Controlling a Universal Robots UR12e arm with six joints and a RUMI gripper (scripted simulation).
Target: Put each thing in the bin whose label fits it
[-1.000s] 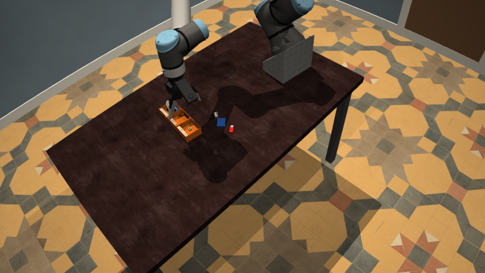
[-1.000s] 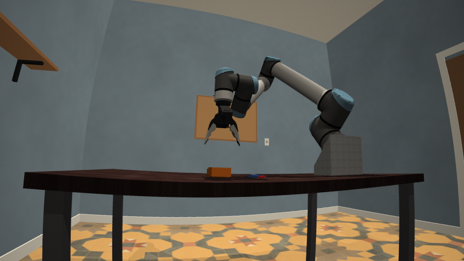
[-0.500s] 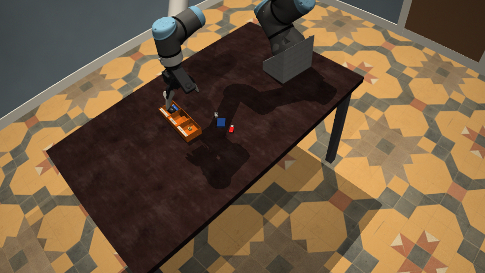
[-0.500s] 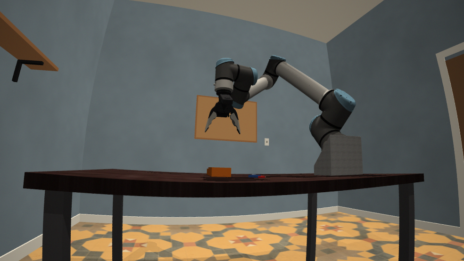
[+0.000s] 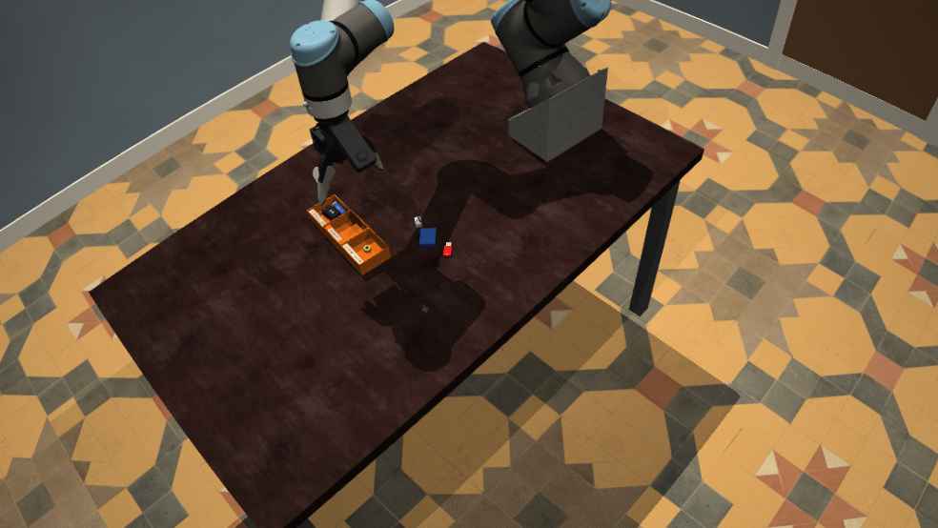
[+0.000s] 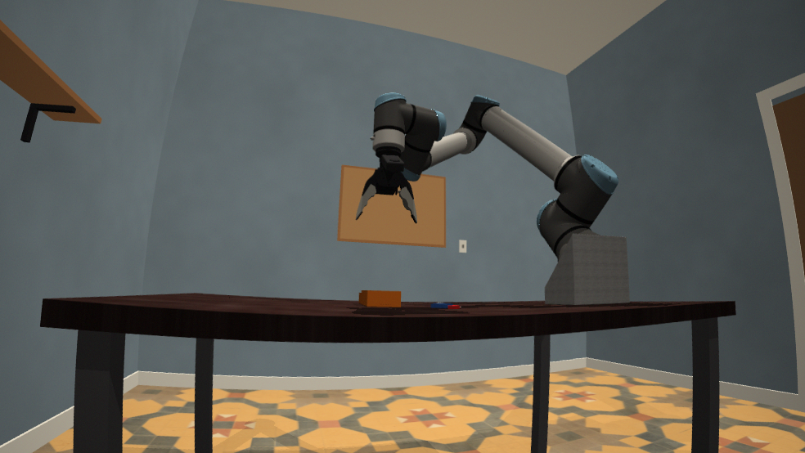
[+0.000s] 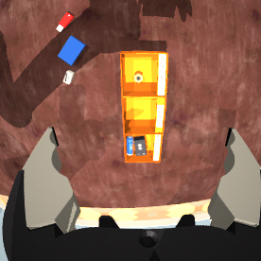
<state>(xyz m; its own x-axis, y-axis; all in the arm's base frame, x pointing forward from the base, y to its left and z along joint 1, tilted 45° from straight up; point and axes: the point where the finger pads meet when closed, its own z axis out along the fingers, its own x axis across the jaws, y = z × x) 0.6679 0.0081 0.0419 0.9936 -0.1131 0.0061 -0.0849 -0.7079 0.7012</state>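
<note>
An orange row of three bins point(image 5: 372, 265) point(image 6: 380, 298) point(image 7: 124, 113) stands upright on the dark table point(image 5: 262, 367), with white labels along one side. One end bin holds a small metal nut point(image 5: 367, 249) point(image 7: 138, 76). The middle bin looks empty. The other end bin holds a blue cylinder point(image 7: 130, 145) and a black part point(image 7: 140, 146) point(image 5: 329, 212). A red stick point(image 5: 448, 249) point(image 7: 65, 21), a blue block point(image 5: 427, 235) point(image 7: 71, 50) and a small white part point(image 5: 417, 221) point(image 7: 69, 77) lie on the table beside the bins. My gripper point(image 5: 348, 175) point(image 6: 387, 218) point(image 7: 143, 129) is wide open and empty, high above the bins.
The arm's grey pedestal point(image 5: 558, 124) point(image 6: 588, 270) stands at the table's far end. The arm's shadow falls across the table around the loose things. The table edges are far from the bins.
</note>
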